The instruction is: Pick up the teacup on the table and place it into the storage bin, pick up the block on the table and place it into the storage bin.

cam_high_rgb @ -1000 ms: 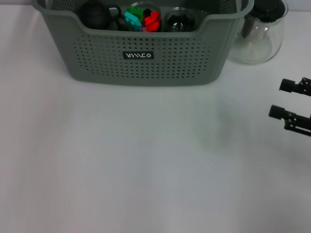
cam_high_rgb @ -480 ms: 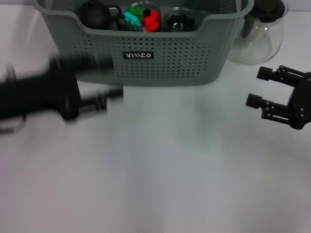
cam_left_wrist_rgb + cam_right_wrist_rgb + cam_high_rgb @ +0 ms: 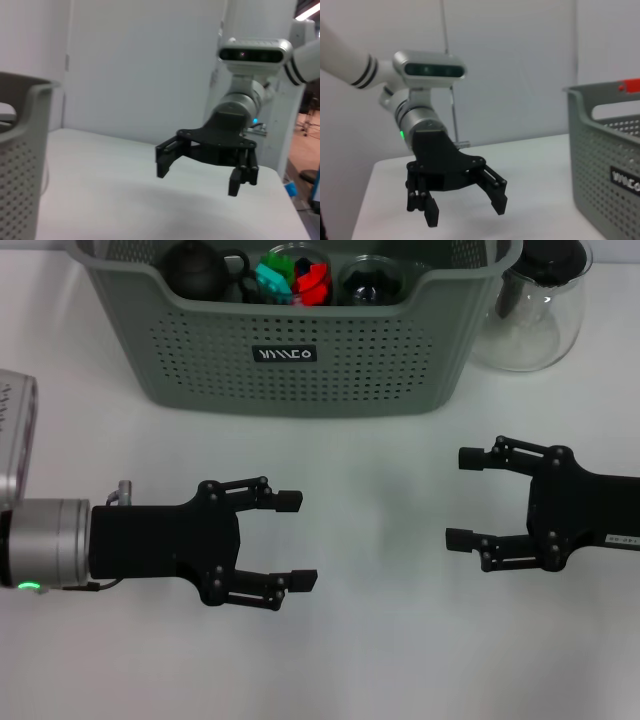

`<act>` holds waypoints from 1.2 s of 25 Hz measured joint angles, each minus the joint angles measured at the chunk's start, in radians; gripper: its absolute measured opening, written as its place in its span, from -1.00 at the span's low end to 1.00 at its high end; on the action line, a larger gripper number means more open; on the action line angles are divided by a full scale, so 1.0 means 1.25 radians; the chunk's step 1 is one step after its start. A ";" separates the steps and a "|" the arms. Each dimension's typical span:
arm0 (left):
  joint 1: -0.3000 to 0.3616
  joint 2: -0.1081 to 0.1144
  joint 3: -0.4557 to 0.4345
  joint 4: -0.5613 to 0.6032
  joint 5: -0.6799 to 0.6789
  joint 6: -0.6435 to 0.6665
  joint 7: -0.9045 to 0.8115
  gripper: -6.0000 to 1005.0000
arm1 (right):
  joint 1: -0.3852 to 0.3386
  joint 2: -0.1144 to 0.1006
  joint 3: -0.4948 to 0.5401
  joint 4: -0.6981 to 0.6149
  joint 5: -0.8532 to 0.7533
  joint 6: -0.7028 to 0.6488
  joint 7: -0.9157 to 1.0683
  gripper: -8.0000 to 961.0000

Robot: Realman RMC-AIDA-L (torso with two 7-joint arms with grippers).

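Lengthwise, storage bin [image 3: 300, 355] spans left-right; left tool [image 3: 297, 540], right tool [image 3: 466, 498] gape, seemingly empty.

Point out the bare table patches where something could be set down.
Bare: the strip between the left gripper and right gripper, both open, and the band between them and the storage bin. Crowded: inside the bin, and beside the glass pitcher at its right end.

Bright, even light washes the white worktop [image 3: 380, 660] with only faint, soft shadows under each pincer, while both wrist views look slightly hazy.
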 joint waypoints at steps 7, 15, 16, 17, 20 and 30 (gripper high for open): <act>0.006 -0.003 -0.016 -0.003 0.003 0.019 0.003 0.74 | -0.009 0.000 -0.001 0.025 0.002 -0.009 -0.029 0.97; 0.002 -0.005 -0.017 -0.016 -0.013 0.042 0.008 0.74 | -0.008 0.000 0.003 0.068 0.002 -0.010 -0.082 0.97; 0.003 -0.005 -0.017 -0.018 -0.014 0.042 0.008 0.74 | -0.008 0.000 0.003 0.072 0.002 -0.008 -0.085 0.97; 0.002 -0.005 -0.017 -0.019 -0.014 0.042 0.008 0.74 | -0.007 0.000 0.003 0.076 0.001 -0.006 -0.085 0.97; 0.002 -0.005 -0.017 -0.022 -0.013 0.039 0.009 0.74 | -0.004 0.000 0.003 0.080 -0.001 0.001 -0.086 0.97; 0.025 -0.002 -0.030 0.007 -0.006 0.034 0.004 0.74 | 0.023 0.001 -0.012 0.120 -0.002 0.026 -0.088 0.96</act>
